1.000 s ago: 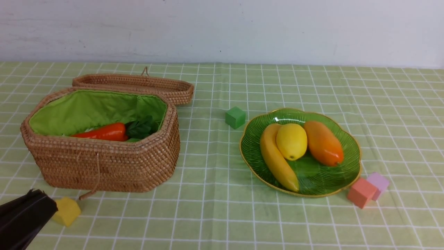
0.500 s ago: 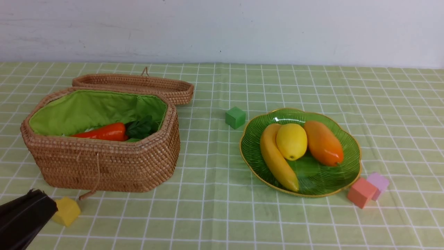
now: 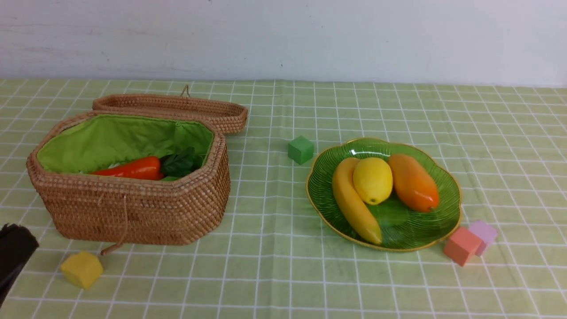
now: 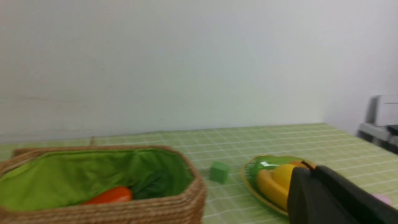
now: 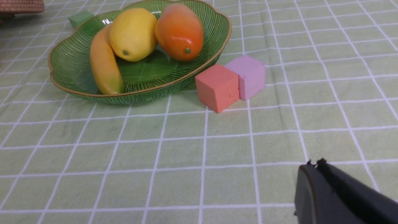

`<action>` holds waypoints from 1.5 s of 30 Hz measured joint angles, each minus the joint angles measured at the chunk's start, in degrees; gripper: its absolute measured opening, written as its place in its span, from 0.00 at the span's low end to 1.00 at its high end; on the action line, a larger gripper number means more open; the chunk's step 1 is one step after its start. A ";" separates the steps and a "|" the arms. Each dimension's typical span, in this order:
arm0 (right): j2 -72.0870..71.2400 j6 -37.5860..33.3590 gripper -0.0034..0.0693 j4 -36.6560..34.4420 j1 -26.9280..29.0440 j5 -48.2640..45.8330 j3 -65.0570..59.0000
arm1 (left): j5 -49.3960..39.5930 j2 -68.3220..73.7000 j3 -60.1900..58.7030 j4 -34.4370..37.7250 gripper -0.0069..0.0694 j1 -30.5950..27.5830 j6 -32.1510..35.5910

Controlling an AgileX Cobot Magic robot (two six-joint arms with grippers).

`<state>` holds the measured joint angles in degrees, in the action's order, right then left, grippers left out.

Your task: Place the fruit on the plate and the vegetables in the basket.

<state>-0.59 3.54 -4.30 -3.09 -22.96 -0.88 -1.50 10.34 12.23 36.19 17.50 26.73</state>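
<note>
Left claw (image 3: 15, 248), shut and empty, now drawn back toward counter's near left corner, clear of small yellow foam cube (image 3: 82, 269); sorting apparently finished, right claw (image 5: 314, 169) likewise shut, idle.

Pale green tablecloth (image 3: 274, 274) with white grid lines; brown woven basket (image 3: 141, 212), bright green lining; red pepper (image 3: 133, 169), dark green leaves; ribbed translucent green plate (image 3: 409, 232), gold rim; yellow banana (image 3: 352, 204) and lemon (image 3: 372, 180); orange mango (image 3: 413, 182); green (image 3: 300, 149), yellow (image 3: 82, 269), salmon (image 3: 461, 246), lilac (image 3: 485, 231) cubes.
</note>
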 joint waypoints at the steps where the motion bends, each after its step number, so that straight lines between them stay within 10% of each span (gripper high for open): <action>1: 0.00 0.00 0.05 0.00 0.00 0.00 0.00 | -0.76 -0.41 -0.81 -2.79 0.07 -2.09 -2.50; 6: 0.00 0.00 0.06 0.00 0.00 0.00 0.00 | -5.75 -7.10 -7.12 -21.61 0.07 -11.70 -20.60; 13: -0.05 0.00 0.07 -0.07 0.00 0.13 0.00 | -15.96 -10.83 -13.70 -28.73 0.07 -13.65 -34.18; 45: -0.05 0.63 0.12 -0.11 0.00 0.30 -0.07 | -20.10 -10.83 -13.93 -28.78 0.07 -13.65 -37.27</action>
<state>-0.64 4.17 -4.41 -3.09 -22.66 -0.94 -21.60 -0.49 -1.71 7.41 3.85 -10.54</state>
